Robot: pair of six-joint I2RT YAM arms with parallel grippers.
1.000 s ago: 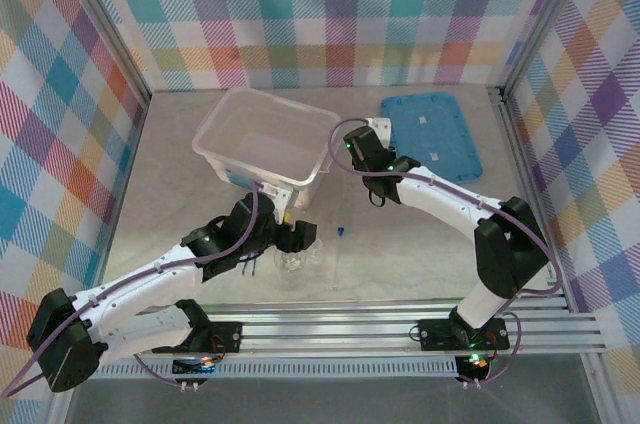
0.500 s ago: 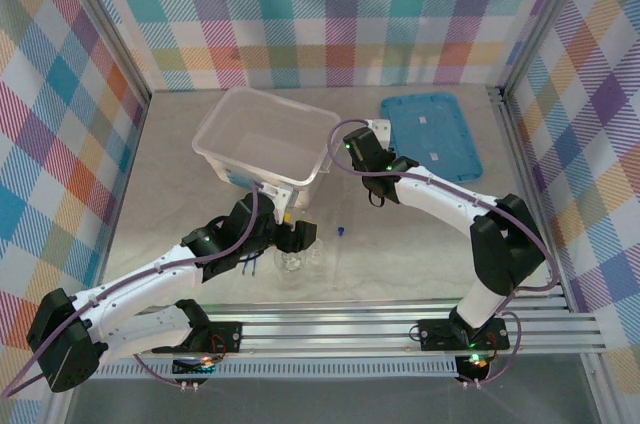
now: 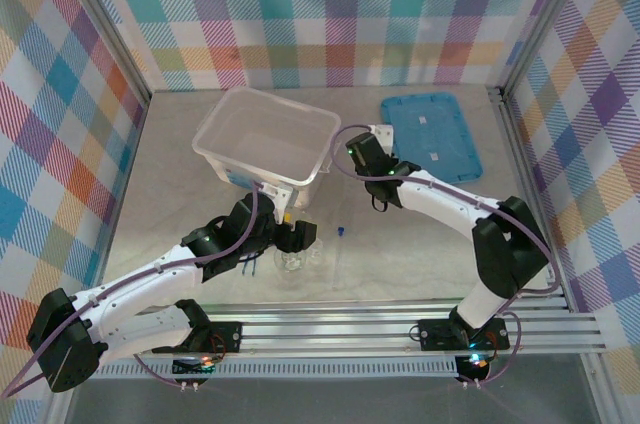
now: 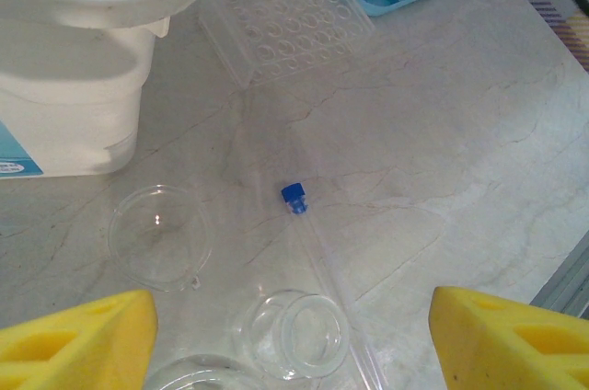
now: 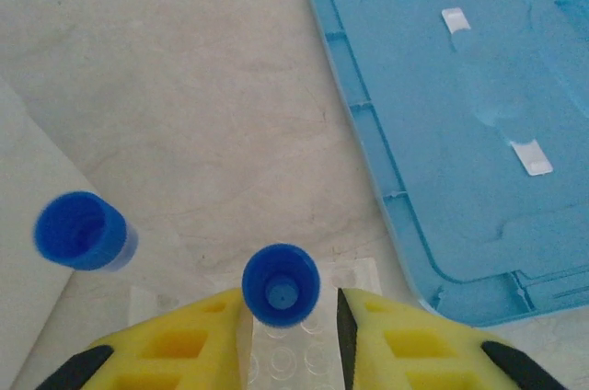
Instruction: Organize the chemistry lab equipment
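Clear glass dish [image 4: 158, 235], glossy plastic lid [image 5: 442, 114]

A thin clear tube [image 4: 324, 257] with a blue cap lies flat on the table [image 4: 442, 132], cap toward the clear welled rack [image 4: 285, 27]. Near it sit a round clear dish [image 4: 158, 235] and a small clear cup [image 4: 294, 333] (both empty). A second tube [image 5: 281, 287] and a third tube [image 5: 81, 231], both blue-capped, stand upright at the rack.

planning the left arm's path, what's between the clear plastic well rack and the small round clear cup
In the left wrist view, a thin clear tube with a blue cap lies there.
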